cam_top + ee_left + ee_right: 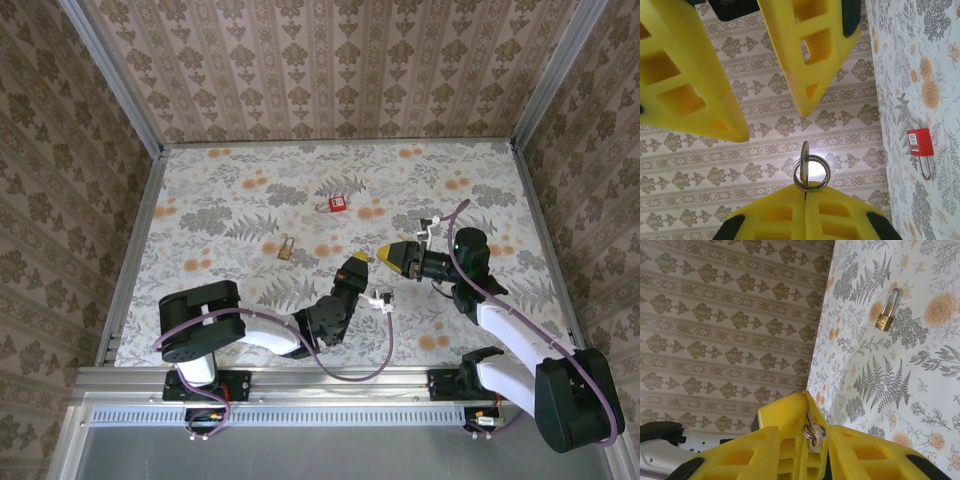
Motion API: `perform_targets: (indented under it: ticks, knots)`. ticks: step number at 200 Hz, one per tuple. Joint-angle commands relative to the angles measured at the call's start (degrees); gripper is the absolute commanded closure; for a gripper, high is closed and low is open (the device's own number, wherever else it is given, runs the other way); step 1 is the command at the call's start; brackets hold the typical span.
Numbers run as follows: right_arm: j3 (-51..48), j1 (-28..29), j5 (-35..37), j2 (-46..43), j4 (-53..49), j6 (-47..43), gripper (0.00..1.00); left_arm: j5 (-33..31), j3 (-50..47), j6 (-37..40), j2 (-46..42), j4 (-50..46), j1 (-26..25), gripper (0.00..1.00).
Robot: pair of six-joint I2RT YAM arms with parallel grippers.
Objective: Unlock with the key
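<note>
no readable writing

nothing legible is showing in any of the views. the red padlock point(918, 142), lying on the floral table point(940, 210), is carrying a small pale label point(914, 144) on its body in the left wrist view, but its print is coming through too small and blurred to read.

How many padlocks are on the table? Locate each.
2. The red square-bodied padlock lies toward the far wall; the small brass padlock lies nearer, to its left. More may be hidden.
</note>
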Motion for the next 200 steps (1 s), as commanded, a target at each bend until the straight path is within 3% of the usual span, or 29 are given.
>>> perform_targets:
  ticks: [1,37,200]
  knots:
    - [1.2,1.2,-2.3,0.3,1.3,3.2,0.68,-0.3,2.2,-2.0,-1.4,1.4,0.8,1.00]
    - [2.4,2.8,-1.2,0.8,-2.2,2.9,0.68,0.3,3.0,-1.7,-1.1,1.4,1.3,1.00]
    - [3.5,4.0,3.1,0.4,1.2,6.3,0.80,0.7,2.9,-1.5,-0.8,1.5,0.6,1.00]
